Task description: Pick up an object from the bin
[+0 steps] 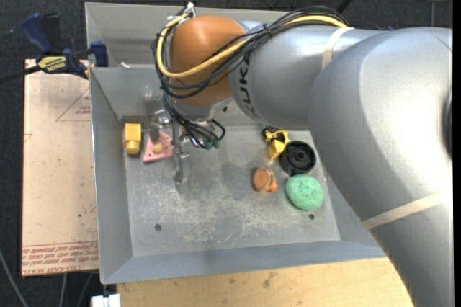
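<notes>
The only legible marking stands on the robot's silver, rounded metal arm link (302, 82). Large dark capital letters (240, 84) are printed on its casing and run sideways up the link, just beside the orange dome-shaped cover (205, 46). "UK" reads clearly; the rest of the word is hidden by the bundle of yellow and black cables (189, 76). The lettering hangs above the far edge of the grey metal bin (108, 154).

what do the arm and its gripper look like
The arm is thick, rounded and silver-grey, with dark lettering partly visible near the wrist. An orange dome cover caps the wrist, with yellow and black cables looped round it. The gripper below is slim, grey metal.
</notes>
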Available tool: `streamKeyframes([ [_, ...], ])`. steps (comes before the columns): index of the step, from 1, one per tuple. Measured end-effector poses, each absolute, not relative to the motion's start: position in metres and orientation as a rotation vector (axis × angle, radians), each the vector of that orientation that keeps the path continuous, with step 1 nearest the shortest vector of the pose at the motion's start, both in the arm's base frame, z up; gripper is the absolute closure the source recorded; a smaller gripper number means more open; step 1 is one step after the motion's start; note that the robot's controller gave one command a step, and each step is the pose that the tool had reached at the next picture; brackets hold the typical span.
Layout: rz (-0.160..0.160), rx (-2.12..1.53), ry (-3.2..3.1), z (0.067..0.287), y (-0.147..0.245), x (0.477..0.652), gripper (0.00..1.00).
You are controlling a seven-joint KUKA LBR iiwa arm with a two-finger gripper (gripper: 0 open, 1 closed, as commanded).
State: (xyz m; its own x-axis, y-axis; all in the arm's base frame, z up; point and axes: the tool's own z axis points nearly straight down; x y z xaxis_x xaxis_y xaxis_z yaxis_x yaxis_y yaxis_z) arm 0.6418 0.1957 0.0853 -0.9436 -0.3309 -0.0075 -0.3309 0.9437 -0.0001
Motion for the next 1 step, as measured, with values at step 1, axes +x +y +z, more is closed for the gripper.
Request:
streamKeyframes([
  [1,0.008,-0.316,3.116,0.0773,0.1990,0.6501,1.00],
])
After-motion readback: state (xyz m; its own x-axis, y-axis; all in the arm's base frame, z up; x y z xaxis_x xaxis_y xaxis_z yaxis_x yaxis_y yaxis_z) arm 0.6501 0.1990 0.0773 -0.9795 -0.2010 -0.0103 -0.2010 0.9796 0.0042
